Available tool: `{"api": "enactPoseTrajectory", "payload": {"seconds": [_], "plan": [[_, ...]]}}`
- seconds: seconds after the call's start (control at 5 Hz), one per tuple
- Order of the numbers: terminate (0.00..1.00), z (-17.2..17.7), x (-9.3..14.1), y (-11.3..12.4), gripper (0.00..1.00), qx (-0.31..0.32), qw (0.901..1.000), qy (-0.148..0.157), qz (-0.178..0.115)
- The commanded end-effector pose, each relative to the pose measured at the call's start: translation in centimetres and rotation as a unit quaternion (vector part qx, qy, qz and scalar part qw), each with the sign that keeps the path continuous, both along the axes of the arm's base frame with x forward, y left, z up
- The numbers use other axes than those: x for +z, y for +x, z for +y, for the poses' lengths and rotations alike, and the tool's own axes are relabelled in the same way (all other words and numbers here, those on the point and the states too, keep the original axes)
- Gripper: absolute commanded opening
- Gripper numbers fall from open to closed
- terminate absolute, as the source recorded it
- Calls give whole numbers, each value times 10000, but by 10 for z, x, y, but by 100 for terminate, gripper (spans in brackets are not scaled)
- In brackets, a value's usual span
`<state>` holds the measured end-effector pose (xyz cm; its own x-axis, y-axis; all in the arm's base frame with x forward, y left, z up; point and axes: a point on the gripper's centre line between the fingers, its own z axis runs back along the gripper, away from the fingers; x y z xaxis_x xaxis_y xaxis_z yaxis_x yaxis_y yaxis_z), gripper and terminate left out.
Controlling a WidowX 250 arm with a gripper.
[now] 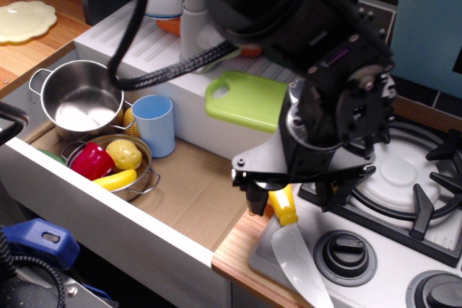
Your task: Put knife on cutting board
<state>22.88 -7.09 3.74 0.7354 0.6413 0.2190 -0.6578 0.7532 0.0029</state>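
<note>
We are seeing a toy stove (404, 200) beside a cardboard-floored sink (191, 189). Our gripper (289, 196) is reaching down, fingers spread wide, straddling the knife (292, 239) handle.

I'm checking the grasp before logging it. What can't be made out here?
- Knife: the gripper hides the handle's top; whether the jaws touch it is unclear.
- Cutting board: the arm covers its right edge.
- Blade tip: cut off by the bottom edge.
</note>
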Motion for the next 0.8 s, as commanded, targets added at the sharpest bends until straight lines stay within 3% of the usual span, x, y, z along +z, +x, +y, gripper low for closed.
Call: {"api": "enactPoseTrajectory", "payload": {"seconds": [0.0,0.2,0.4,0.6], "plan": [[0,1,-10,3,100,-24,9997,-225,-108],[0,1,-17,0,100,10,9995,-295,-110],[0,1,-24,-1,0,127,9989,-440,-98],[0,0,-25,0,0,209,9987,-456,-104]]}}
